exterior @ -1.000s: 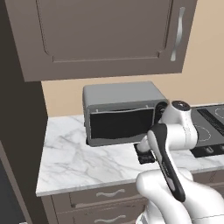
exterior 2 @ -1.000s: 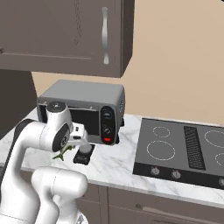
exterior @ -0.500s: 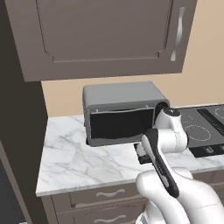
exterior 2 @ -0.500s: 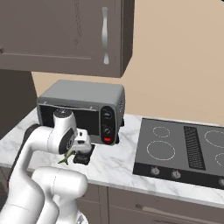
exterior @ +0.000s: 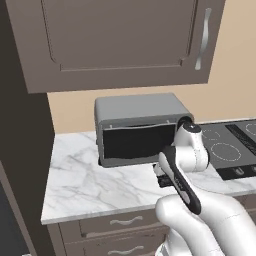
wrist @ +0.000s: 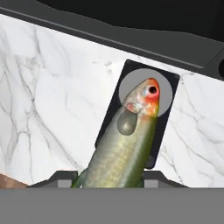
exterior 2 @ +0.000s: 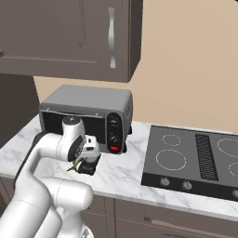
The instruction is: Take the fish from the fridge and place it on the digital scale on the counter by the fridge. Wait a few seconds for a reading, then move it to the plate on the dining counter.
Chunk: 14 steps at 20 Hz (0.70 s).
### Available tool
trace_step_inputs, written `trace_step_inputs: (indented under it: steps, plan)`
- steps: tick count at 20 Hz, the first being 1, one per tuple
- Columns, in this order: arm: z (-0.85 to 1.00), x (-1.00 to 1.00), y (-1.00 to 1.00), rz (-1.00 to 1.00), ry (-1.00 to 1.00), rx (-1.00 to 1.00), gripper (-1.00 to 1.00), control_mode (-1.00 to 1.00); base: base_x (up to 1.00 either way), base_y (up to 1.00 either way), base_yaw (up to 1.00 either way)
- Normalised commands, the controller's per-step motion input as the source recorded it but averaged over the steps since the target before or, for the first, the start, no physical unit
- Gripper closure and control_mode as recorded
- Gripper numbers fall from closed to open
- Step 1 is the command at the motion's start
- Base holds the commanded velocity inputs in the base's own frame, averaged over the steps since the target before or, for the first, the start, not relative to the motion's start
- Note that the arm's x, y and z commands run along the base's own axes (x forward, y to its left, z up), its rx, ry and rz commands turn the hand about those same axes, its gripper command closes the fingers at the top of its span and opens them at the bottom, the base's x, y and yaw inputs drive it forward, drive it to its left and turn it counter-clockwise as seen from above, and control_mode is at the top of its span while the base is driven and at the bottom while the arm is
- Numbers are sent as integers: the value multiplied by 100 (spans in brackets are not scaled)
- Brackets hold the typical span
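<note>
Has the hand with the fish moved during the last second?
Yes. The hand with the fish has come down toward the scale, judged against the toaster oven.

Over the last second I see my gripper [exterior 2: 84, 162] come down and forward, from beside the toaster oven's [exterior 2: 86, 116] front toward the lower middle of the right base frame. It carries the fish [wrist: 124, 146] along, which now hangs head-first right over the digital scale [wrist: 165, 109]. In the left base frame my arm's elbow sinks and hides more of the oven's right side.
</note>
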Motion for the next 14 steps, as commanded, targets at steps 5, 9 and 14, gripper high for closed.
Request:
trace_step_inputs:
  steps: [5,9,14]
  plan:
    - [-9,20,-8,3,6,0,100,-100,0,0,0]
    - [-27,5,-2,4,7,0,100,-100,0,0,0]
    - [-28,9,0,4,5,0,100,-100,0,0,0]
